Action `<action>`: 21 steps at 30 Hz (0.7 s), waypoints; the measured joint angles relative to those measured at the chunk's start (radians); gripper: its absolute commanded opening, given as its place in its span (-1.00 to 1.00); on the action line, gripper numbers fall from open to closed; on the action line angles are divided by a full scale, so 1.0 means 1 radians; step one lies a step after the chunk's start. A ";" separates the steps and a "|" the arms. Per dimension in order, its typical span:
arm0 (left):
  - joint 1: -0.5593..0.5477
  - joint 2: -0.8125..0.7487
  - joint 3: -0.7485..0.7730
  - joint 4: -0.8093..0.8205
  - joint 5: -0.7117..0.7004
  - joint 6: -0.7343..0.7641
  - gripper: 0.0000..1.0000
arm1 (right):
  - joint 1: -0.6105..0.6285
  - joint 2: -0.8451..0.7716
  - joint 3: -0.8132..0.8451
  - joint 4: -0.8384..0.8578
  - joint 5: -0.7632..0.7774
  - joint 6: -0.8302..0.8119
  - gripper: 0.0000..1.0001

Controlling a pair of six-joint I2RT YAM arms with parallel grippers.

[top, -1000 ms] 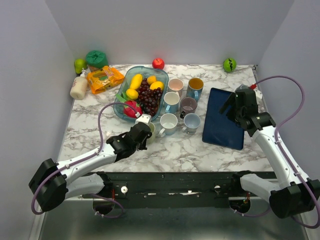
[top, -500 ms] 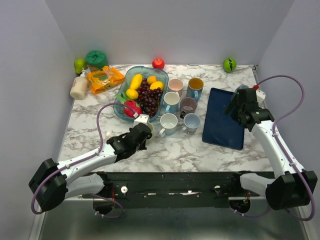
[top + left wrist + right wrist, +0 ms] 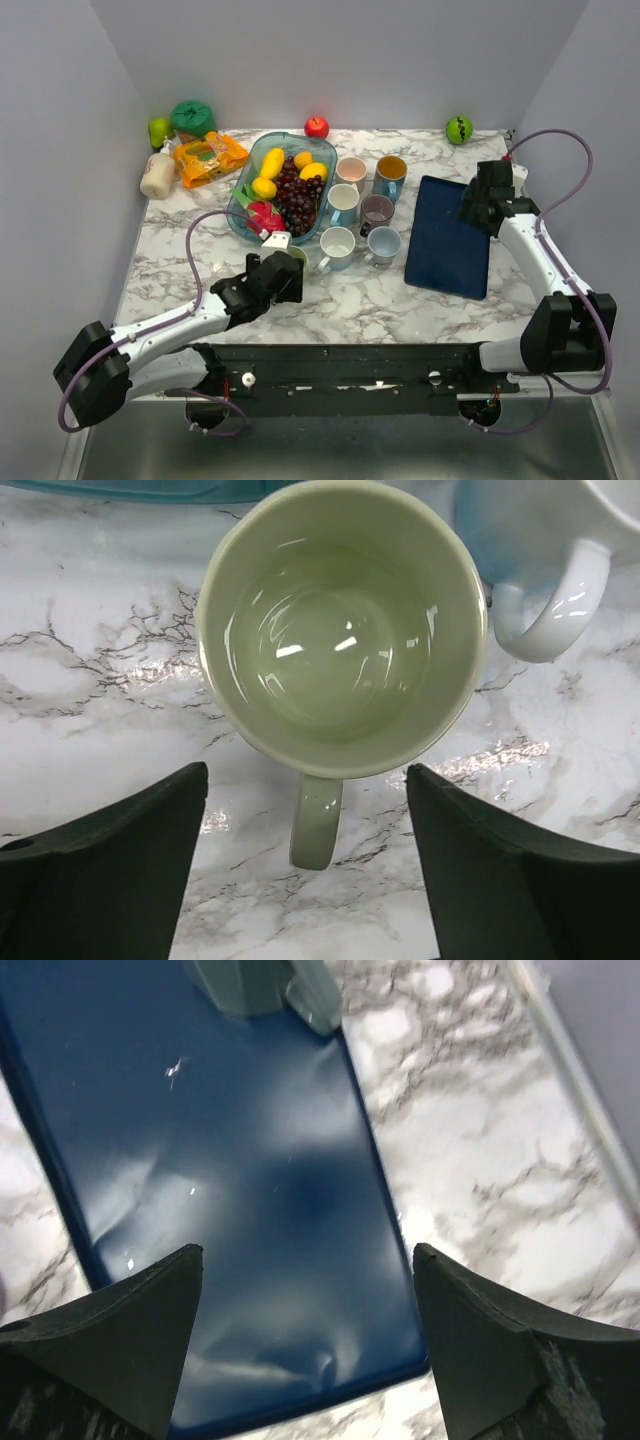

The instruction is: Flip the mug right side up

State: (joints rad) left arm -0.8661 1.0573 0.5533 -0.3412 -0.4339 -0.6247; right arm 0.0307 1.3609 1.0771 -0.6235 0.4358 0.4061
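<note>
The mug (image 3: 340, 620) stands mouth up on the table (image 3: 400, 290), its glazed green inside showing and its base flat on the marble, so the turning looks done. In the top view it sits at the near-left corner of the mug cluster, half hidden under the left gripper (image 3: 305, 780). That gripper's fingers (image 3: 120, 860) are spread wide, one on each side of the mug at 5 and 7 o'clock in the wrist view, and they touch neither the wall nor the handle. The handle points to 6 o'clock there, straight into the gap between them, which is probably why the jaws stand so far apart: the mug is left to rest by itself. Room is tight on the far side. The white mug (image 3: 540, 570) is just beside it at 2 o'clock and the tray (image 3: 150, 488) runs along 12 o'clock, so pushing forward risks a knock. Bare marble lies from 6 to 9 o'clock in the top view, out to the near edge. Backing out along the arm's own line at 7 o'clock therefore seems the safest exit, kept straight so that no finger hooks the handle. The right gripper (image 3: 307, 1250) hangs well apart at 3 o'clock, fingers spread and holding nothing, above the mat (image 3: 250, 1180) near the table's right edge.
</note>
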 measured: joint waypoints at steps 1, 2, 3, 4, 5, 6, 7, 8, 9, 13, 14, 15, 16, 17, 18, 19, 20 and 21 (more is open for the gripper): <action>0.000 -0.012 0.001 -0.004 -0.005 -0.003 0.98 | -0.006 0.019 0.011 0.014 0.001 -0.035 0.84; 0.000 -0.030 0.003 -0.011 -0.011 -0.004 0.98 | -0.017 0.040 0.021 0.030 -0.002 -0.072 0.84; 0.000 -0.050 0.008 -0.023 -0.019 -0.003 0.98 | -0.028 0.061 0.032 0.046 -0.005 -0.108 0.85; 0.000 -0.067 0.013 -0.031 -0.026 -0.005 0.98 | -0.042 0.082 0.042 0.063 -0.009 -0.145 0.85; 0.000 -0.084 0.022 -0.040 -0.032 -0.005 0.98 | -0.056 0.104 0.052 0.076 -0.014 -0.179 0.85; 0.000 -0.103 0.032 -0.051 -0.037 -0.004 0.98 | -0.071 0.127 0.063 0.091 -0.026 -0.211 0.86; 0.000 -0.122 0.045 -0.061 -0.043 -0.001 0.98 | -0.085 0.151 0.074 0.109 -0.039 -0.250 0.86; 0.000 -0.138 0.057 -0.066 -0.046 0.001 0.98 | -0.092 0.166 0.086 0.128 -0.053 -0.290 0.85; 0.000 -0.148 0.068 -0.068 -0.048 0.004 0.98 | -0.103 0.203 0.093 0.142 -0.062 -0.314 0.85; 0.000 -0.169 0.129 -0.090 -0.048 0.036 0.97 | -0.125 0.332 0.153 0.197 -0.113 -0.411 0.82; 0.000 -0.169 0.144 -0.096 -0.048 0.048 0.98 | -0.125 0.362 0.168 0.208 -0.123 -0.430 0.79; 0.000 -0.169 0.156 -0.099 -0.048 0.058 0.98 | -0.125 0.390 0.186 0.214 -0.136 -0.445 0.70; 0.000 -0.169 0.169 -0.106 -0.048 0.067 0.98 | -0.125 0.418 0.206 0.216 -0.146 -0.461 0.68; 0.000 -0.169 0.179 -0.111 -0.048 0.078 0.98 | -0.126 0.441 0.227 0.219 -0.157 -0.473 0.68; 0.000 -0.169 0.191 -0.116 -0.048 0.088 0.98 | -0.126 0.463 0.248 0.219 -0.169 -0.484 0.64; 0.000 -0.169 0.202 -0.117 -0.047 0.098 0.98 | -0.126 0.483 0.270 0.217 -0.179 -0.492 0.63; 0.000 -0.169 0.212 -0.118 -0.047 0.105 0.97 | -0.127 0.503 0.293 0.218 -0.190 -0.500 0.63; 0.000 -0.169 0.226 -0.118 -0.047 0.114 0.98 | -0.129 0.519 0.313 0.218 -0.199 -0.507 0.60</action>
State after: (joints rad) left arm -0.8661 0.8883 0.7795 -0.4595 -0.4812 -0.5106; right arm -0.0978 1.8801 1.3903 -0.4053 0.2367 -0.1005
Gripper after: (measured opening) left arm 0.988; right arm 0.822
